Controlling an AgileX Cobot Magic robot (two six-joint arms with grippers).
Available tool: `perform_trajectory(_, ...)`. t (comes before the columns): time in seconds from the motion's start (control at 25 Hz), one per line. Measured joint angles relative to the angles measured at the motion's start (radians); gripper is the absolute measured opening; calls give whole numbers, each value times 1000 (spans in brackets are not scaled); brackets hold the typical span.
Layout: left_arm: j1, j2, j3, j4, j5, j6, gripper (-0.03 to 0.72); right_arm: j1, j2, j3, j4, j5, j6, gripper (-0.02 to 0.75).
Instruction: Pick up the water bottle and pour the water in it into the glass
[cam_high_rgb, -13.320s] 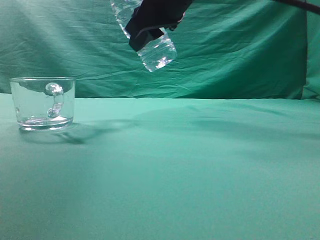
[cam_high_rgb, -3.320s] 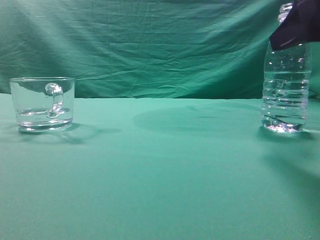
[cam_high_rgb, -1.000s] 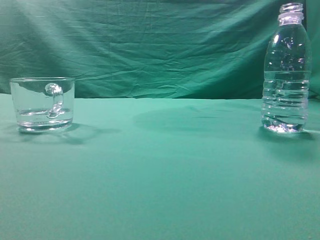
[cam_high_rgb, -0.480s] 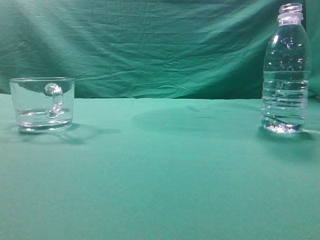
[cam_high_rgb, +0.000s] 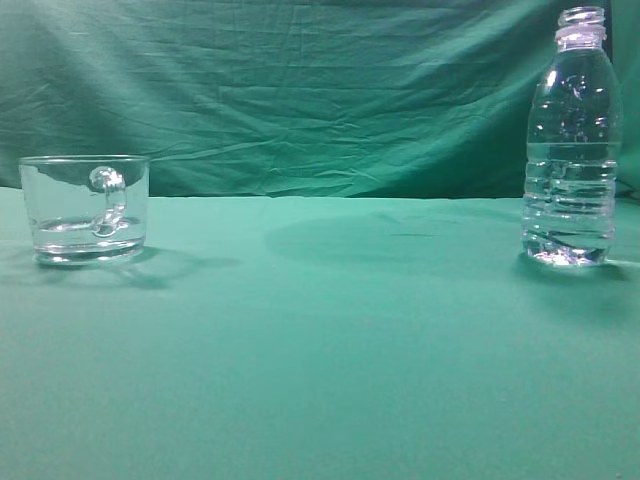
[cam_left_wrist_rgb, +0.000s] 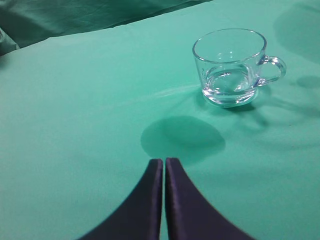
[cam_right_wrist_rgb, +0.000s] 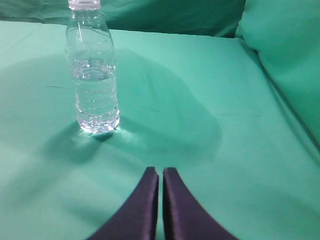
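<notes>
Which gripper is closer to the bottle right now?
The right. The right gripper sits shut drawn back well away from the bottle, which stands upright. The left gripper is shut near the glass, across the table.

Lighting's even and fairly bright, with a green cast from the cloth (cam_high_rgb: 330, 340) everywhere. Soft shadows pool beside the glass (cam_high_rgb: 85, 208) and the water bottle (cam_high_rgb: 570, 140), both showing small white glints. The exterior shot looks slightly soft and grainy; the wrist views are sharper.
</notes>
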Motion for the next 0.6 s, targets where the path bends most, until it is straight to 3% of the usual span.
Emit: perform_trajectory(0.6, 0, 0, 0, 0, 0, 0, 0, 0, 0, 0, 1, 0, -7, 0)
